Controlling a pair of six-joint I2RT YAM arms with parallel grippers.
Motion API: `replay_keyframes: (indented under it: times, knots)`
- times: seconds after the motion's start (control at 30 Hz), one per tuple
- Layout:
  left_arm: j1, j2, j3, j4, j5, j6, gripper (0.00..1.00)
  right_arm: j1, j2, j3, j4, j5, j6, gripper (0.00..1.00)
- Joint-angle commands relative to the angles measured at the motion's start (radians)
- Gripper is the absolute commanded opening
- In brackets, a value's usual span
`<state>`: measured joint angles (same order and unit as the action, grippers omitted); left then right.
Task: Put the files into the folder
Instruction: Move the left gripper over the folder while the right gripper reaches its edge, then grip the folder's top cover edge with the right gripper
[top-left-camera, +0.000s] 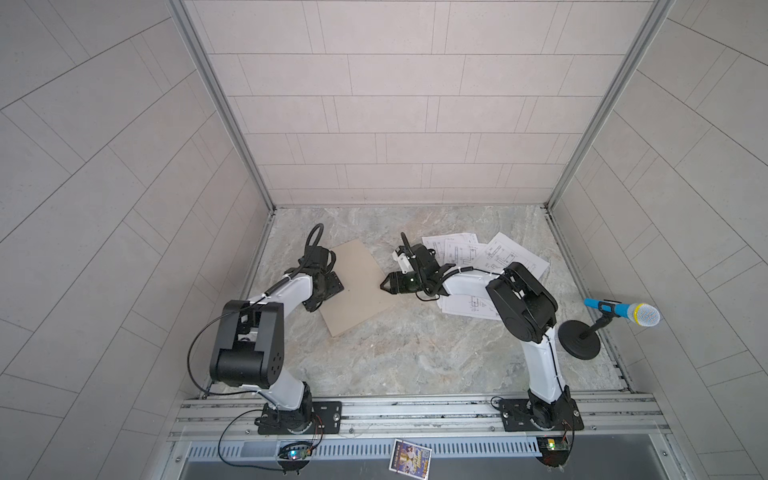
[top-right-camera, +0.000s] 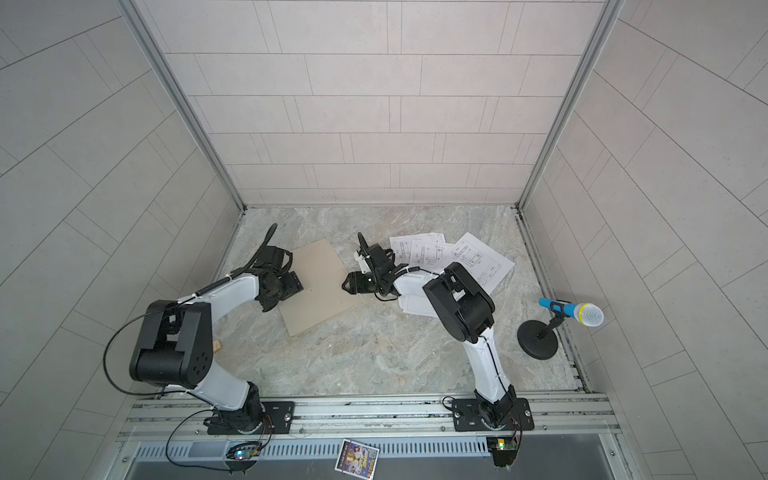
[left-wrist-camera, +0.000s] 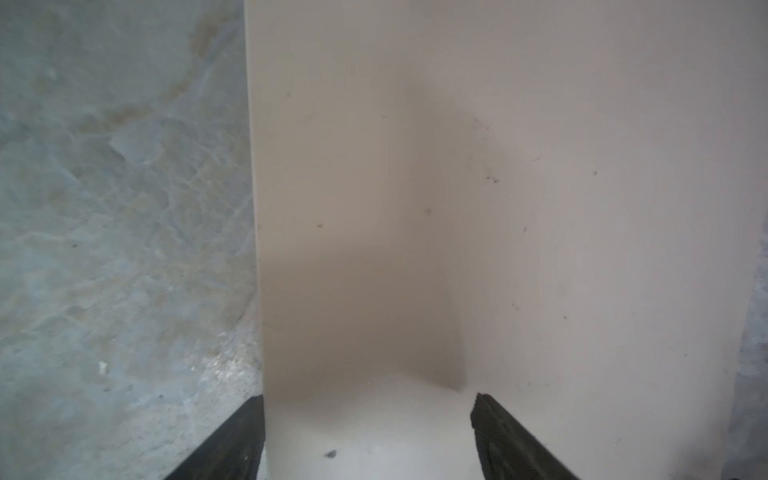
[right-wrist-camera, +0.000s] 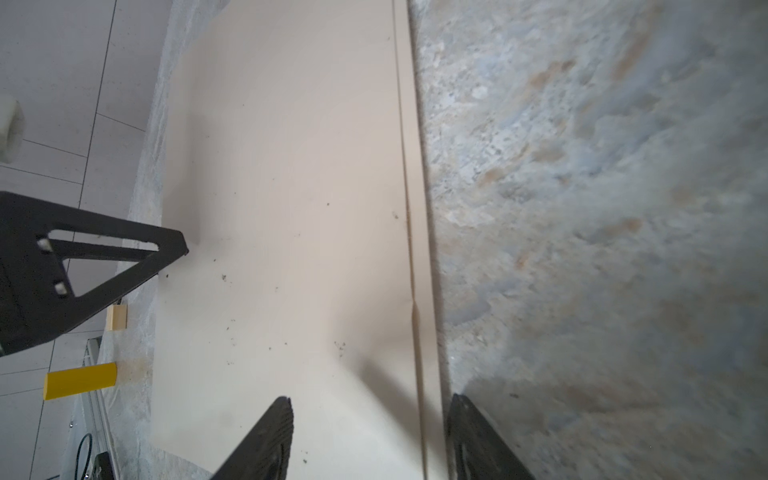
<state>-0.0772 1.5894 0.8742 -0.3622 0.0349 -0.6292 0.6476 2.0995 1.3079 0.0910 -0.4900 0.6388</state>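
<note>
Nothing is filed yet — the folder lies shut on the bench, files loose nearby — and left fingers and right fingers gape empty at its edges.

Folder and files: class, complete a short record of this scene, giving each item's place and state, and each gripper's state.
folder: closed, flat on the table, left of centre
files: loose overlapping sheets, right of folder
left gripper: open, at folder's left edge
right gripper: open, astride folder's right edge
</note>
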Motion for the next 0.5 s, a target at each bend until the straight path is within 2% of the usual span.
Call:
replay_keyframes:
  times: [0.0, 0.47]
  knots:
    - [-0.026, 0.036, 0.036, 0.046, 0.059, 0.026, 0.83, 0.010, -0.014, -0.064, -0.077, -0.017, -0.001, 0.59]
    - [-0.191, 0.062, 0.099, 0.122, 0.111, 0.092, 0.83, -0.017, -0.261, -0.330, -0.079, 0.072, 0.020, 0.60]
